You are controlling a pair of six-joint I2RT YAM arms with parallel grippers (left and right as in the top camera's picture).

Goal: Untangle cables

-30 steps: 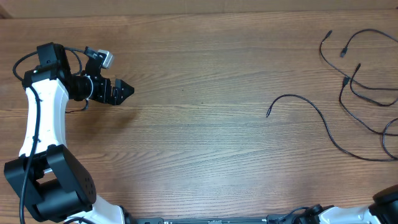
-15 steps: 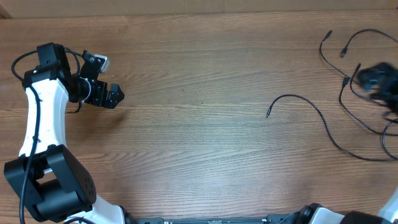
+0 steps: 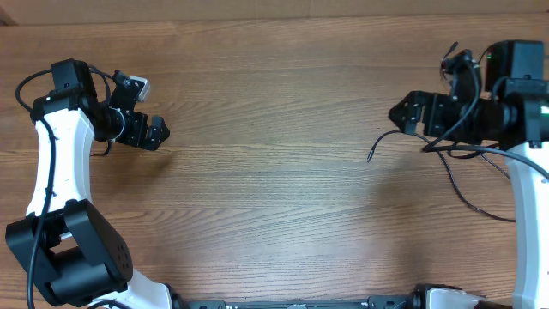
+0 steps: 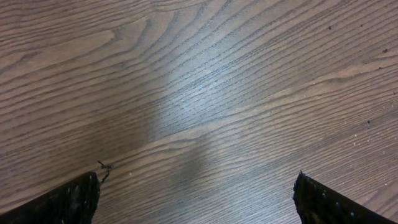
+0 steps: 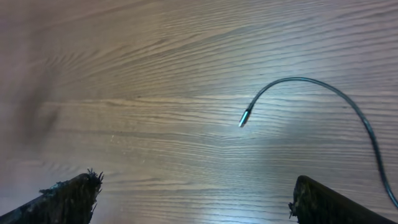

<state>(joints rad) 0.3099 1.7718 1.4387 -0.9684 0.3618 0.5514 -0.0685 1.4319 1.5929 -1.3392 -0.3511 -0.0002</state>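
Observation:
Thin black cables lie at the right of the table. One cable (image 3: 467,202) curves left to a free end (image 3: 371,155). In the right wrist view that same cable (image 5: 298,79) shows its silver tip (image 5: 244,118) lying ahead of the jaws. A second cord's plug (image 3: 452,48) pokes out beside the right arm, which hides the remaining cords. My right gripper (image 3: 398,113) hovers open over the wood just up and right of the free end, and nothing sits between its fingers (image 5: 68,199). My left gripper (image 3: 161,131) is open at the far left over bare wood, with no cable near its fingertips (image 4: 65,202).
The wooden table (image 3: 274,189) spans the whole view. The left arm's white link (image 3: 56,163) runs down the left edge, and the right arm's white link (image 3: 527,206) runs down the right edge.
The right arm has swung in from the lower right and now reaches left over the cords. The left gripper drew back a little to the left and then stayed still.

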